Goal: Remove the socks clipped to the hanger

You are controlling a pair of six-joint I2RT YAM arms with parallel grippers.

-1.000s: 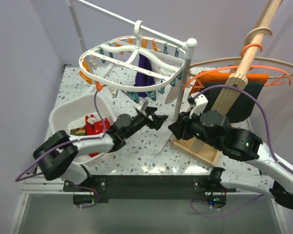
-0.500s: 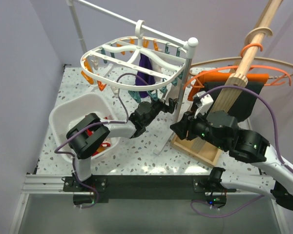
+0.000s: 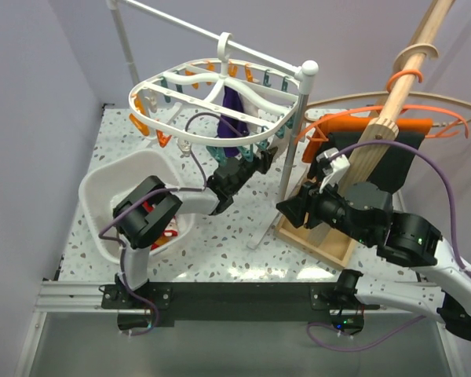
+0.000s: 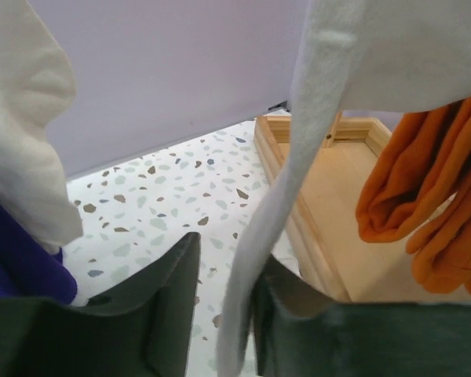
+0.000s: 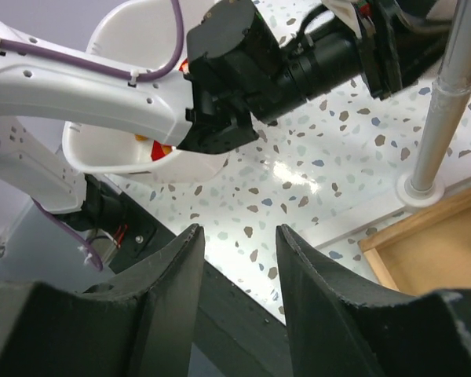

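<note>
The white oval hanger (image 3: 153,86) hangs from the rail by its hook, with orange and teal clips round its rim. A dark purple sock (image 3: 234,118) hangs from its middle. My left gripper (image 3: 255,161) is raised under the hanger's near right rim. In the left wrist view a hanging white sock (image 4: 275,196) runs down between my left gripper's (image 4: 226,251) jaws; it lies against the right finger, with a gap to the left finger. Another white sock (image 4: 23,141) and the purple sock (image 4: 16,271) hang at the left. My right gripper (image 5: 238,229) is open and empty above the table.
A white basin (image 3: 110,184) at the left holds red socks (image 3: 153,216). The rack's metal post (image 5: 447,102) stands beside a wooden base (image 3: 322,239). Orange cloth (image 4: 424,212) and black cloth (image 3: 400,165) hang at the right on thin hangers.
My left arm moved level further in under the hanger, and its jaws narrowed round the white sock. The right arm shifted slightly to the right.
</note>
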